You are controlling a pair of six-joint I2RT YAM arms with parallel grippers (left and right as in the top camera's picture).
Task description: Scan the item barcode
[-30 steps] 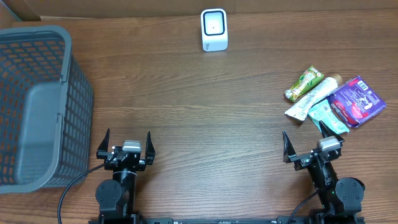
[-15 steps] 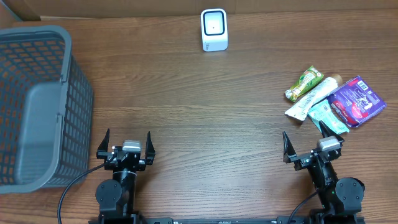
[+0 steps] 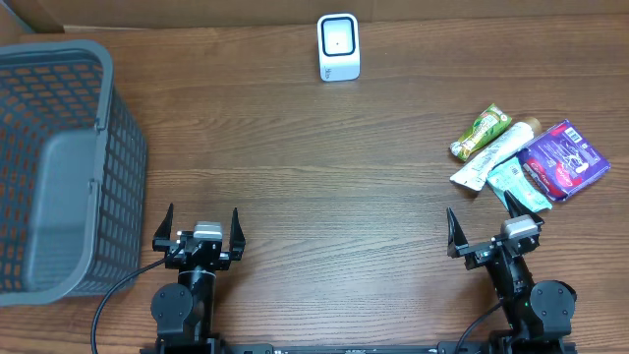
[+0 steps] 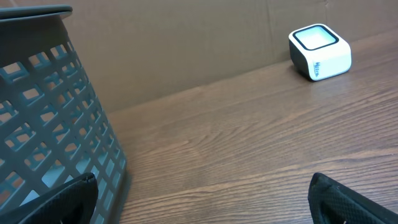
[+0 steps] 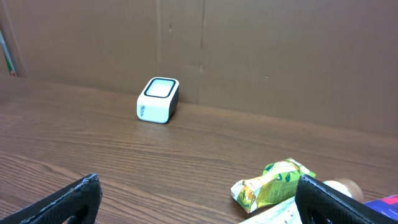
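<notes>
A small white scanner (image 3: pixel 338 46) stands at the table's far edge, also in the left wrist view as the scanner (image 4: pixel 319 51) and in the right wrist view as the scanner (image 5: pixel 158 100). At the right lie a green snack packet (image 3: pixel 481 132), a white tube (image 3: pixel 497 153), a purple packet (image 3: pixel 563 159) and a teal packet (image 3: pixel 518 186). The green packet (image 5: pixel 272 184) shows ahead of my right gripper. My left gripper (image 3: pixel 200 230) and right gripper (image 3: pixel 484 229) both rest open near the front edge, holding nothing.
A large grey mesh basket (image 3: pixel 61 167) stands at the left, its wall (image 4: pixel 56 118) close beside my left gripper. A cardboard wall (image 5: pixel 249 50) backs the wooden table (image 3: pixel 314 167).
</notes>
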